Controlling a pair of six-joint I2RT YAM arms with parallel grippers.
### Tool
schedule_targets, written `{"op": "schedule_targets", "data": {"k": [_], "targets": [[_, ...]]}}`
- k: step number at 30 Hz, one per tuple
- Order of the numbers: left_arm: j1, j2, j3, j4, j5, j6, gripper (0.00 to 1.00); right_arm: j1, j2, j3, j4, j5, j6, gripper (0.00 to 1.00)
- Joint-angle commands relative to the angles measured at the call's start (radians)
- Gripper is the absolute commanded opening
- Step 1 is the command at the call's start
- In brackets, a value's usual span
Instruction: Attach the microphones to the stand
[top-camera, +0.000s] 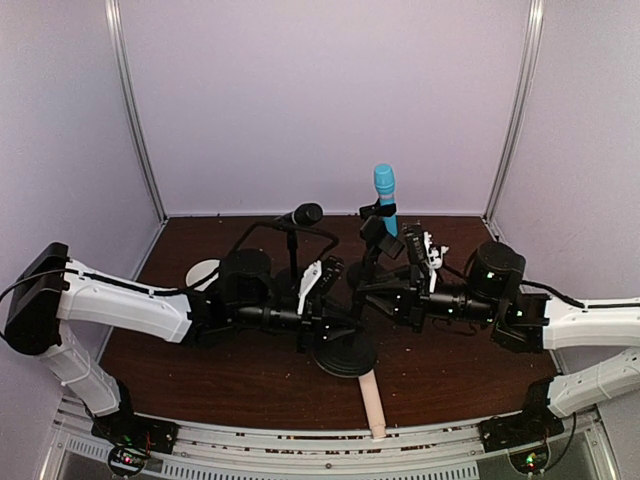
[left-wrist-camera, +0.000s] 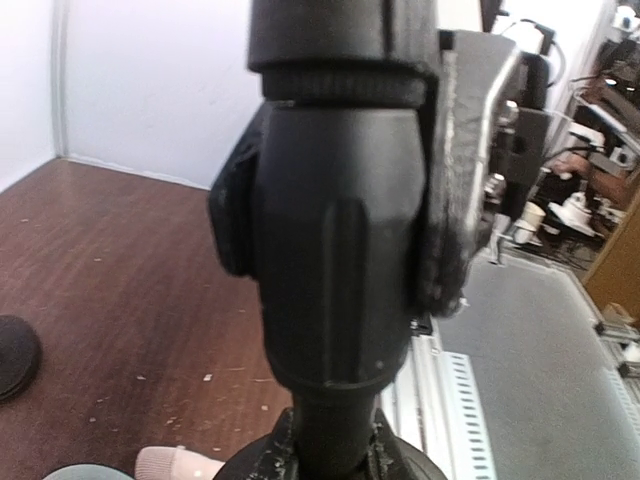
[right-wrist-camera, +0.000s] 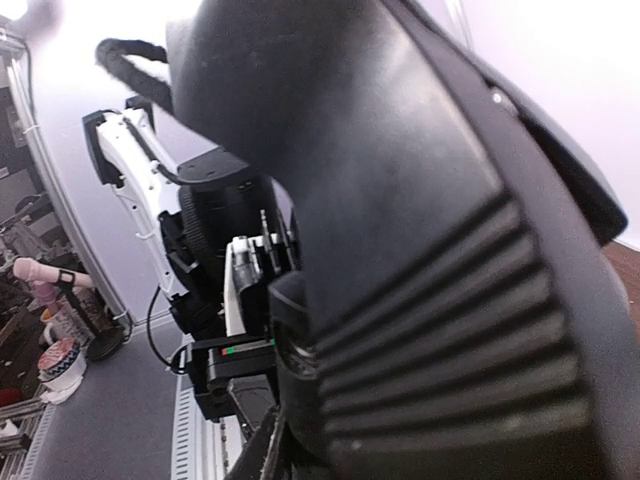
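The pink mic (top-camera: 373, 400) lies flat on the surface (top-camera: 200, 350), below both grippers on the side toward the arm bases. Its far end is just beside the round base of the stand (top-camera: 345, 355). In the left wrist view its tip shows low down, beneath the left gripper (top-camera: 322, 285). It is the one mic not on a stand. The blue mic (top-camera: 385, 190) stands upright in a clip above the right gripper (top-camera: 378, 290). The black mic (top-camera: 303, 214) sits tilted in a holder above the left gripper.

The left gripper is pressed together on the stand's narrow neck, just above its round base. The right gripper is close to the stand on the opposite side. Its wrist view is filled by a black ribbed part, too near to tell whether the jaws are spread or pinching anything.

The pink mic looks stiff, light, smooth and round, so it would likely roll or slip under a loose pinch. The best hold is probably across the middle of the barrel, leaving one end free to enter a holder. The free holder is on the stand in the left gripper. Seating the mic will probably take a firm push, so the left gripper's hold matters: the stand is empty and held up off the table.
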Motion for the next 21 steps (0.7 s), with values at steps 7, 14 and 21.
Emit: {"op": "schedule_targets", "data": {"k": [7, 14, 21], "targets": [[-0.031, -0.015, 0.034, 0.049, -0.377, 0.007, 0.0, 0.061, -0.062, -0.008, -0.03, 0.321, -0.041, 0.0], [-0.031, -0.018, 0.011, 0.089, -0.278, 0.021, 0.02, 0.061, -0.085, -0.012, -0.034, 0.275, -0.082, 0.0], [-0.031, -0.042, 0.021, 0.016, -0.243, 0.049, 0.72, 0.061, -0.108, -0.003, -0.076, 0.282, -0.132, 0.0]]}}
